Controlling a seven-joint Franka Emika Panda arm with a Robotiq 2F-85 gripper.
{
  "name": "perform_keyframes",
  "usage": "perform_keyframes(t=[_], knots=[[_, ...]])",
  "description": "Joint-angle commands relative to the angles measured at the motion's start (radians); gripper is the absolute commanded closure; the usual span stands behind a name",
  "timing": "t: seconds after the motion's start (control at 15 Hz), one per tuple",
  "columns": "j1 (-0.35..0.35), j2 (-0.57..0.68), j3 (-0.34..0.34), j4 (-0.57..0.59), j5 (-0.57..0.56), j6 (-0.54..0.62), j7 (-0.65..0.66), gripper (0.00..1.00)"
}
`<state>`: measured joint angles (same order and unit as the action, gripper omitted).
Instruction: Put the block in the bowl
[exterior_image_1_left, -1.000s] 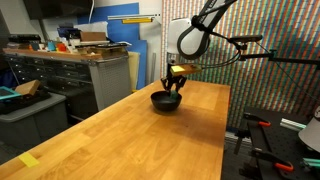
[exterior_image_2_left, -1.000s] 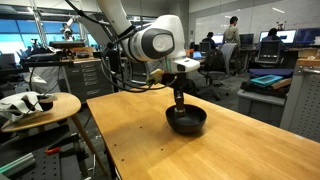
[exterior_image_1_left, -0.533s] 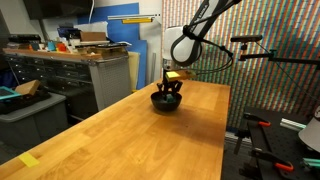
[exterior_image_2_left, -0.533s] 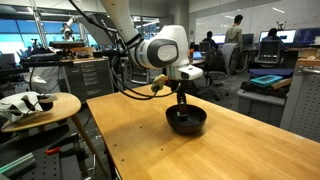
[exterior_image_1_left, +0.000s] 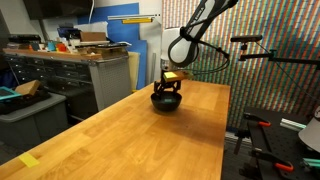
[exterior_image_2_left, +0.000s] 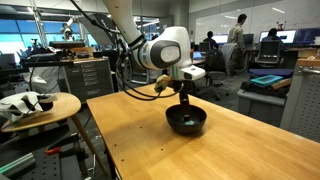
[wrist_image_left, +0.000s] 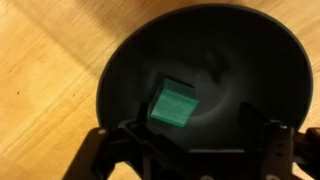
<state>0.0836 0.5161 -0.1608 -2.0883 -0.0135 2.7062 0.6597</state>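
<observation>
In the wrist view the green block (wrist_image_left: 173, 103) lies tilted inside the black bowl (wrist_image_left: 240, 60), left of its middle. My gripper (wrist_image_left: 190, 150) hangs just above it, open, with its fingers spread wide to either side and touching nothing. In both exterior views the gripper (exterior_image_1_left: 168, 88) (exterior_image_2_left: 185, 100) reaches down into the bowl (exterior_image_1_left: 166, 102) (exterior_image_2_left: 186, 123), which stands on the wooden table (exterior_image_1_left: 150, 140) near its far end. The bowl's wall and the gripper partly hide the block in those views.
A yellow tape patch (exterior_image_1_left: 28, 160) lies at the table's near corner. A grey cabinet (exterior_image_1_left: 80, 70) stands beside the table, and a camera stand (exterior_image_1_left: 262, 50) behind it. A round side table (exterior_image_2_left: 45, 106) with clutter is close to the table's edge.
The arm lowered slightly into the bowl. The jaws then opened and let go of the block, which now lies in the bowl.
</observation>
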Motion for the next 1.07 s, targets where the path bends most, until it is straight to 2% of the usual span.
perform_keyframes(t=[0.0,0.33,0.53,1.0], knots=[[-0.017,-0.043,0.018,-0.016,0.032,-0.009,-0.077,0.00],[-0.026,-0.114,0.044,-0.049,0.040,-0.060,-0.199,0.01],[-0.030,-0.176,0.060,-0.064,0.039,-0.134,-0.275,0.00],[-0.017,-0.333,0.087,-0.058,-0.026,-0.453,-0.394,0.00]])
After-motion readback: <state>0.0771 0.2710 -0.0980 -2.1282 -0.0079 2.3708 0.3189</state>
